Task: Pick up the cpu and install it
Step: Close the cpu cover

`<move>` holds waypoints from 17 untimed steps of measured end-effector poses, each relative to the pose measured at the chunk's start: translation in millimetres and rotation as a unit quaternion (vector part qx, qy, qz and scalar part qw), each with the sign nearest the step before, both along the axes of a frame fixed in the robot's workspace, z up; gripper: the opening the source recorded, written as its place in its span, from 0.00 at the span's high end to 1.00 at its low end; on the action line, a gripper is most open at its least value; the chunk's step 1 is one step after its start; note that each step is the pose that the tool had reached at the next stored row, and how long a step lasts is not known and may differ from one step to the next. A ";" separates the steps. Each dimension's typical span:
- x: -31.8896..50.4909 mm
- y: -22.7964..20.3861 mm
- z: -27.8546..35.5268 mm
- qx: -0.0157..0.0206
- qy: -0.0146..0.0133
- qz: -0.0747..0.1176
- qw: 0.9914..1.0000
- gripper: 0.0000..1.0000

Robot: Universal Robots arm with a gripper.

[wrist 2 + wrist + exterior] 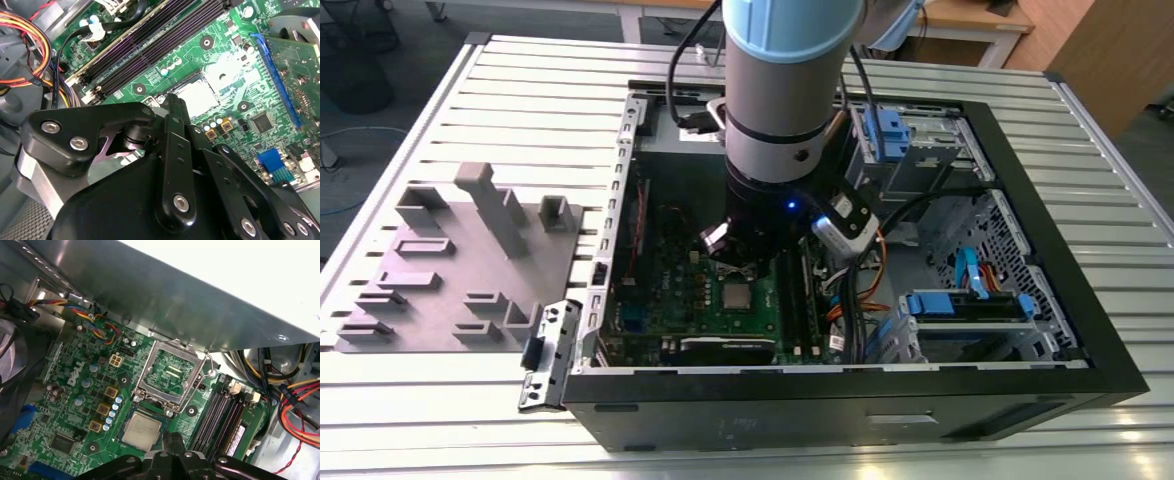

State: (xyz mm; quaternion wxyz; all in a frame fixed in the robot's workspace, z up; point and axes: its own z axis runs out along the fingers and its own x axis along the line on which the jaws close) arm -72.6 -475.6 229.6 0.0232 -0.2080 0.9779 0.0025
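One cpu (141, 427) near closed pincer (172, 440)

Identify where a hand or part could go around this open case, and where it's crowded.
Free: the bare table along the near edge, before the grey fixture and case; also the strip beyond the fixture, on the exterior view's left of the case. Crowded: inside the case, where the arm, gripper and cables hem in the cpu.
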 end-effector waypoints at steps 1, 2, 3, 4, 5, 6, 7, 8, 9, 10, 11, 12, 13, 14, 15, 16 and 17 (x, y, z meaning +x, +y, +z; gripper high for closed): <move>0.0 0.0 0.0 0.000 0.000 0.003 1.000 0.89; 0.0 0.0 0.0 0.000 0.000 0.006 1.000 0.89; 0.0 0.0 0.0 0.000 0.000 0.009 1.000 0.89; 0.0 0.0 0.0 0.000 0.000 0.011 1.000 0.89; 0.0 0.0 0.0 0.000 0.000 0.011 1.000 0.89; 0.0 0.0 0.0 0.000 0.000 0.012 1.000 0.89; 0.0 0.0 0.0 0.000 0.000 0.012 1.000 0.89; 0.0 0.0 0.0 0.000 0.000 0.012 1.000 0.89; 0.0 0.0 0.0 0.000 0.000 0.012 1.000 0.89; 0.0 0.0 0.0 0.000 0.000 0.012 1.000 0.89; 0.1 0.3 -0.1 0.000 0.000 0.012 1.000 0.89; 0.3 0.8 -0.1 0.000 0.000 0.012 1.000 0.89; 0.5 1.3 -0.1 0.000 0.000 0.012 1.000 0.89; 1.1 1.7 -0.2 0.000 0.000 0.012 1.000 0.89; 1.9 2.2 -0.2 0.000 0.000 0.012 1.000 0.89; 3.0 2.7 -0.2 0.000 0.000 0.012 1.000 0.89; 4.2 3.2 -0.2 0.000 0.000 0.012 1.000 0.89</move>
